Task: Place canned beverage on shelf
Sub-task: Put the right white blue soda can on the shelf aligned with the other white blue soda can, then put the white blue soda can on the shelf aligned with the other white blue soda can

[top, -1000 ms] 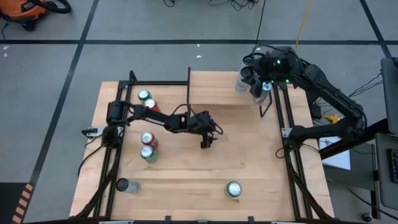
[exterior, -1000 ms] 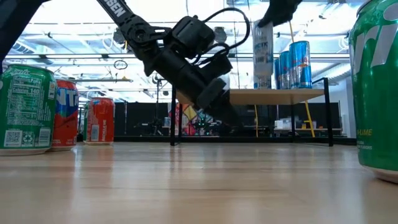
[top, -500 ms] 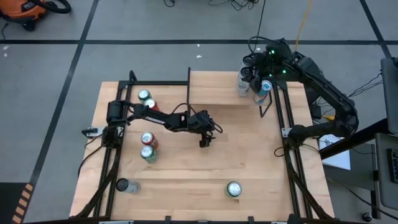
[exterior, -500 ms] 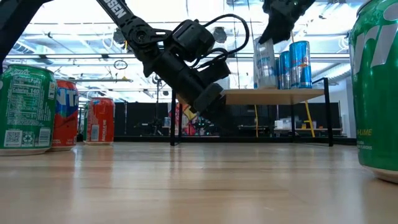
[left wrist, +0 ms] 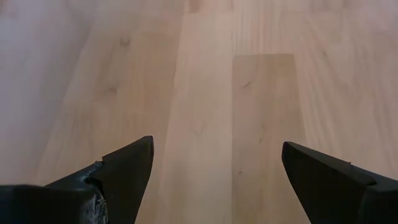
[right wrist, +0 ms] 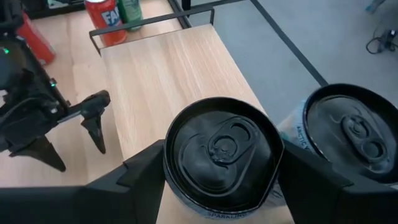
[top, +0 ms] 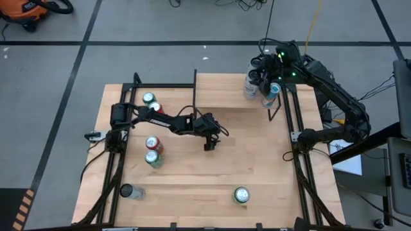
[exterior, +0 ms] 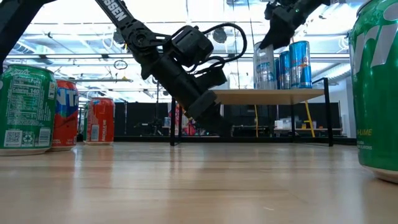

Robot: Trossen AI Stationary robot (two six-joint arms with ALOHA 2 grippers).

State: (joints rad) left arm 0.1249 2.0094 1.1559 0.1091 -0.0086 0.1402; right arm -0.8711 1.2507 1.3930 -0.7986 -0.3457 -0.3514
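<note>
At the far right corner, the right gripper [right wrist: 217,180] has its fingers around a black-topped can [right wrist: 222,152] standing on the shelf [exterior: 273,95] beside another can [right wrist: 357,130], while the left gripper [top: 209,145] hangs with fingers spread over the bare worktop [top: 257,160].

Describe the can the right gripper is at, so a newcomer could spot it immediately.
Find the shelf, the raised wood platform at the table's far edge, and follow it to its right end. Four slim cans stand there side by side. A slim can with a black lid sits between the right gripper fingers; its neighbour stands free beside it.
</note>
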